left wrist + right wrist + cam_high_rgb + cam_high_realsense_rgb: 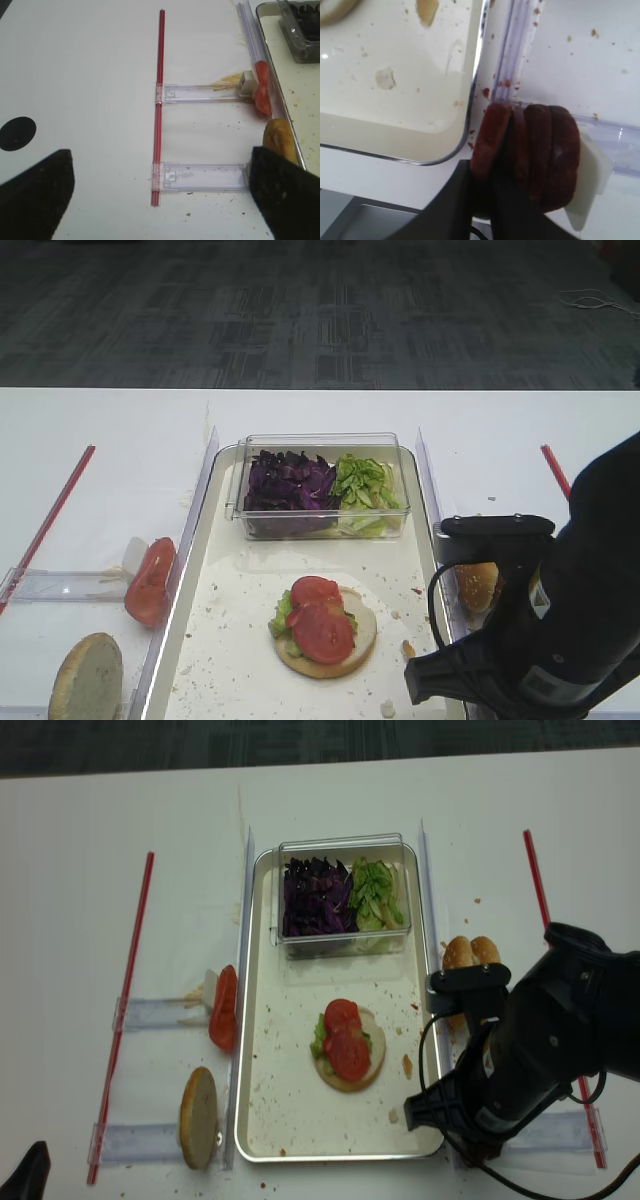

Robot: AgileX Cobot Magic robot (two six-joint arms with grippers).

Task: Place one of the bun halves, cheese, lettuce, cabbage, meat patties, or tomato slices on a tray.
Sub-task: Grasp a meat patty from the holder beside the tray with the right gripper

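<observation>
Several dark red meat patties (545, 150) stand on edge in a row just right of the white tray (395, 110). My right gripper (489, 152) is shut on the leftmost patty (490, 135), one finger on each face. In the high views the right arm (560, 620) hides the patties. On the tray (240, 640) lies a bun half (345, 655) topped with lettuce and two tomato slices (320, 625). My left gripper (160, 195) hangs open over bare table, left of the tray. No cheese is in view.
A clear box at the tray's far end holds purple cabbage (290, 485) and lettuce (365, 485). Tomato slices (150, 580) and a bun half (88, 678) stand left of the tray, more bun halves (470, 952) right. Red strips (125, 1000) and clear holders (200, 175) lie on the table.
</observation>
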